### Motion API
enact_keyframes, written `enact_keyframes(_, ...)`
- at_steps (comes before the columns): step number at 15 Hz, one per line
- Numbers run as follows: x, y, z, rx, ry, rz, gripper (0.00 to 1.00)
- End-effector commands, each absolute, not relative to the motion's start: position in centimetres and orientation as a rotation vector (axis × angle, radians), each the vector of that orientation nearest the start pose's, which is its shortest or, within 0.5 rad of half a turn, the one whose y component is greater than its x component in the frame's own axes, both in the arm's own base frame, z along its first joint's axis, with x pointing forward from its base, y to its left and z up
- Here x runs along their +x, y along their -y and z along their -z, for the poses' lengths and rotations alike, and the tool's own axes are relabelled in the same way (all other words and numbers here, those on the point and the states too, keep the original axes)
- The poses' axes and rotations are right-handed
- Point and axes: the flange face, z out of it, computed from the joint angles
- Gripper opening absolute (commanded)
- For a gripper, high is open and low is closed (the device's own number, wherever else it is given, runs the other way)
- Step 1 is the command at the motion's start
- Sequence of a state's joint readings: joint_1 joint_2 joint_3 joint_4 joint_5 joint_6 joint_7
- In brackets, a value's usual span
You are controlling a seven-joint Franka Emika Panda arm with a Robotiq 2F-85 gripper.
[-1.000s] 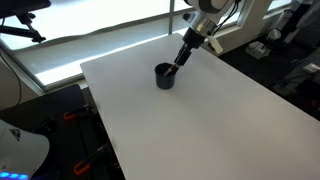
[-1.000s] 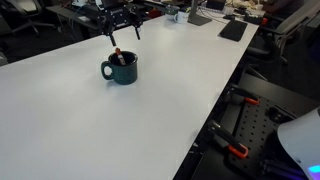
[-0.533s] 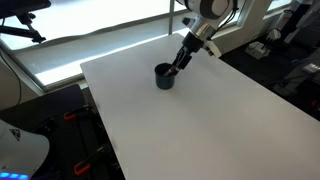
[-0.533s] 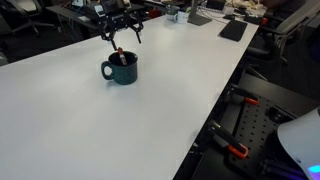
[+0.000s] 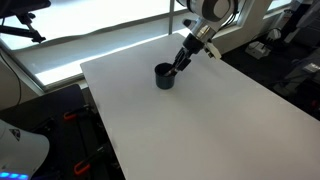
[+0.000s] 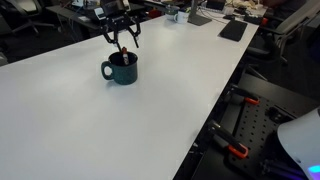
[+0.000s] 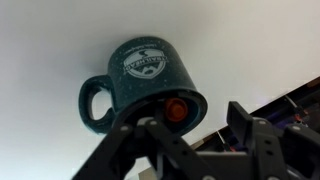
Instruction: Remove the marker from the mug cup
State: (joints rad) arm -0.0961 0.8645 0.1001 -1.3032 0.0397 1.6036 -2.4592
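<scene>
Wrist view shows the gripper (image 7: 200, 128) spread, its jaws astride the marker (image 7: 176, 108), which stands in the mug cup (image 7: 140, 70) just beneath it on the table (image 7: 50, 40). Judged step: grasping. Next calls for pinching the cap, then lifting straight up.

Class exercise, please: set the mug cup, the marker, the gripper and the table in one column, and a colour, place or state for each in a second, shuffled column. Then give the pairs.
Column one:
1. mug cup
2. marker
3. gripper
4. table

Column two:
A. white top
B. red end showing in the mug's mouth
C. dark, with a handle and a round emblem on its side
D. hangs just above the mug

Pairs: 1-C, 2-B, 3-D, 4-A
</scene>
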Motion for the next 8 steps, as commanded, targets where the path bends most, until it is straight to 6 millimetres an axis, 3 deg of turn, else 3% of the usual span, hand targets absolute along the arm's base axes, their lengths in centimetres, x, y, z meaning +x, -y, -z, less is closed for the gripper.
enact_keyframes(1, 67.96, 0.71, -19.72, -0.859, 2.417, -0.108, 0.34)
enact_keyframes(5, 67.89, 0.88, -19.63, -0.872, 2.424, -0.108, 0.01)
enact_keyframes(8, 68.05, 1.19, -19.68, -0.912, 2.425, -0.1, 0.03)
